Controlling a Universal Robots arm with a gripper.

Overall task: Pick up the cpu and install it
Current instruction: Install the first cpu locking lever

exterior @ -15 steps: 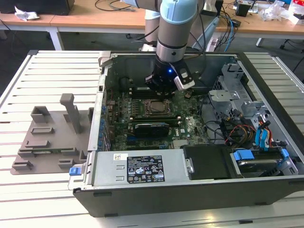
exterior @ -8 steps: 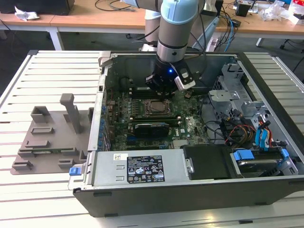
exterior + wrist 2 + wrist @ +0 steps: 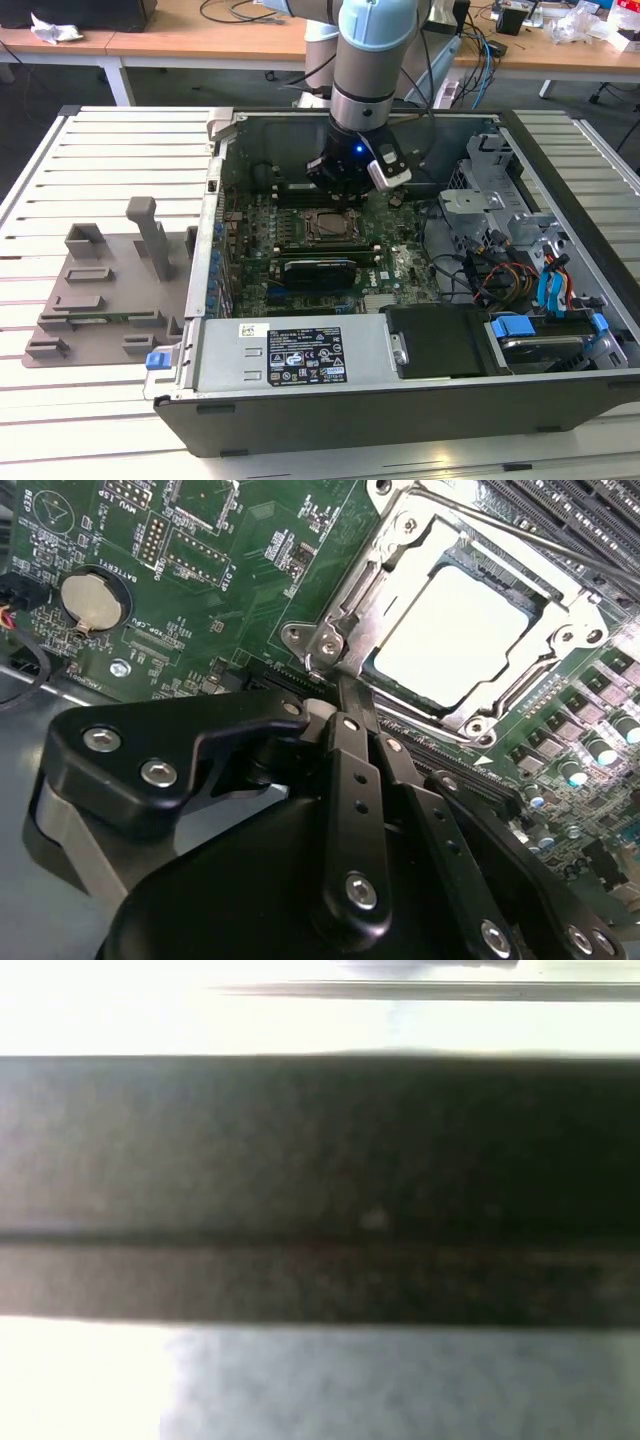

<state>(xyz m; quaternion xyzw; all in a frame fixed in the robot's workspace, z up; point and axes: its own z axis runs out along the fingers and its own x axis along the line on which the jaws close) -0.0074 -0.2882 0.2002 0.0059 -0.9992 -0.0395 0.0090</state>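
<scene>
Open computer case (image 3: pixel 560 250), cpu (image 3: pixel 452 635) seated in socket frame (image 3: pixel 330 645), claw (image 3: pixel 345 695) closed, empty.

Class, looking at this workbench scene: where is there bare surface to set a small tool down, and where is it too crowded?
Free: slatted table beyond the grey tray, and its front corner. Crowded: inside the computer case, around the cpu in its socket, where the gripper hovers.

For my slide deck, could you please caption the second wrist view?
Black gripper poised at the metal socket frame, where the silvery-white square cpu sits on the green motherboard.
</scene>
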